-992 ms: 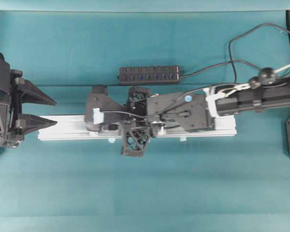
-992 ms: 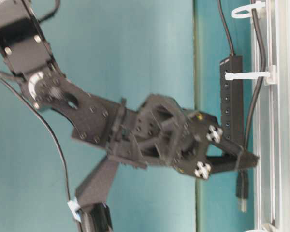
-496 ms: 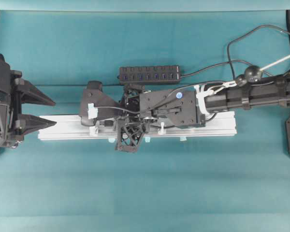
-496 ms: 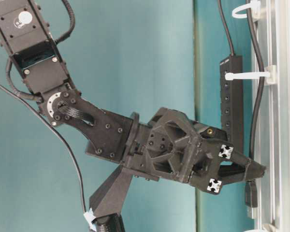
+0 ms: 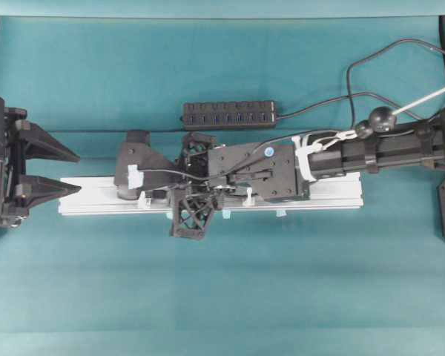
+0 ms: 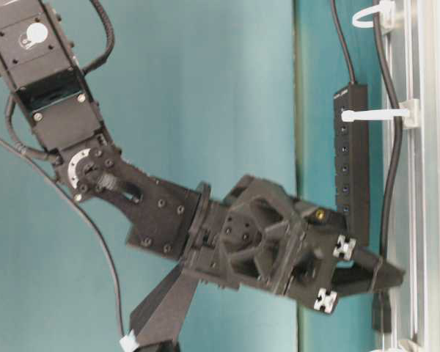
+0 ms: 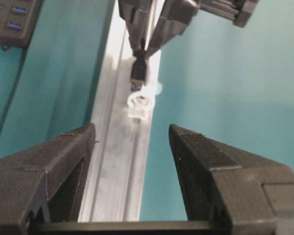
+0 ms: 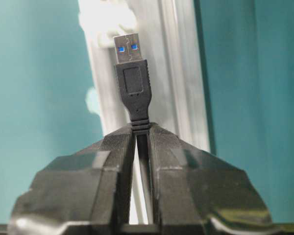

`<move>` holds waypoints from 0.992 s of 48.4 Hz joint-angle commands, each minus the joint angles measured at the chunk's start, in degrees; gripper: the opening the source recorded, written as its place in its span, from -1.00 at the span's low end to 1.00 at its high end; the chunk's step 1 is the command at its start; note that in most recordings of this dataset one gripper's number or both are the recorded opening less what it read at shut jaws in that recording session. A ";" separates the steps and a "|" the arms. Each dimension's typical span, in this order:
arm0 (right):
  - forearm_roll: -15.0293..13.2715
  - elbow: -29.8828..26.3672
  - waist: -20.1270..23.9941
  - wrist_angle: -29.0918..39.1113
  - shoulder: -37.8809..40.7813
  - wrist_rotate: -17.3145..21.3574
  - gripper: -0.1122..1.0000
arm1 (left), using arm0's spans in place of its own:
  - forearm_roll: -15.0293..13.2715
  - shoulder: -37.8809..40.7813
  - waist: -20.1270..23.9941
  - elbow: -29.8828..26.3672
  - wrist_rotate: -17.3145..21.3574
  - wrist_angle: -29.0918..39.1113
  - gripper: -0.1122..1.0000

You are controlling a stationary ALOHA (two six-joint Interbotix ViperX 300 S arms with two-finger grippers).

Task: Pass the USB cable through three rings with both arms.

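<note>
Two hands were seen over the teal surface (image 5: 222,282). The right hand (image 8: 137,134) was clamped on the USB cable (image 8: 132,88) just behind the plug, whose silver tip was pointed along the aluminium rail (image 5: 334,196) at a white ring (image 7: 139,102) close ahead of it. Behind that hand, the cable was threaded through two further rings (image 6: 374,114) on the rail. The left hand (image 5: 55,169) was held at the rail's left end with its fingers (image 7: 49,161) spread apart and nothing between them. A multi-port hub (image 5: 228,115) was laid beside the rail.
</note>
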 commanded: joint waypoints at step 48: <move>0.09 -5.80 0.44 -2.55 3.25 -0.44 -0.94 | 0.09 0.44 0.00 -0.35 0.00 -0.35 0.37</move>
